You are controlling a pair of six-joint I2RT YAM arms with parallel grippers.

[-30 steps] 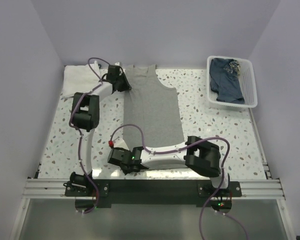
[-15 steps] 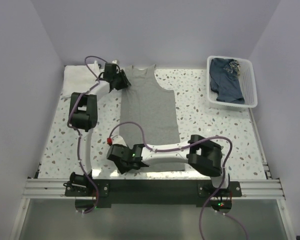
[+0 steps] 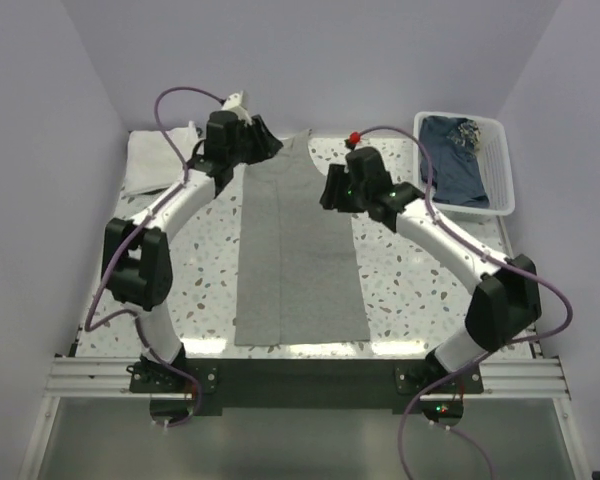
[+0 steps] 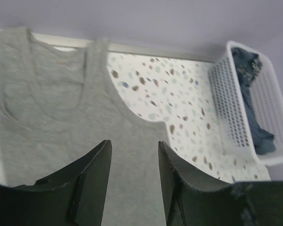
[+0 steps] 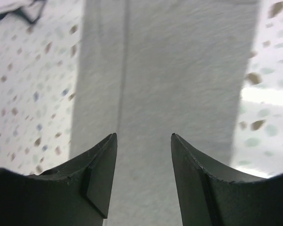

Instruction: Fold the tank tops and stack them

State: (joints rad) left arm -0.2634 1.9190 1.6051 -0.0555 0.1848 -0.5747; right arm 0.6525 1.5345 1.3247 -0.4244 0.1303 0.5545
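We see the grey tank top (image 3: 298, 260) lying lengthwise at frame centre; left gripper (image 4: 134, 147) and right gripper (image 5: 144, 139), both spread, hover over its upper end.

Changes logged: grey top (image 3: 300, 260) creased; both grippers relocated.
Top: about as long as before, with its hem still near the arm bases; a lengthwise crease now runs down its left part. Right gripper (image 3: 332, 192): formerly low at the top's near-left hem corner, arm folded; now arm stretched out, gripper at the top's far right edge by the armhole, fingers apart over the cloth. Left gripper (image 3: 267, 146): formerly down on the top's far-left shoulder; now lifted above that shoulder, fingers apart, arm arched higher.
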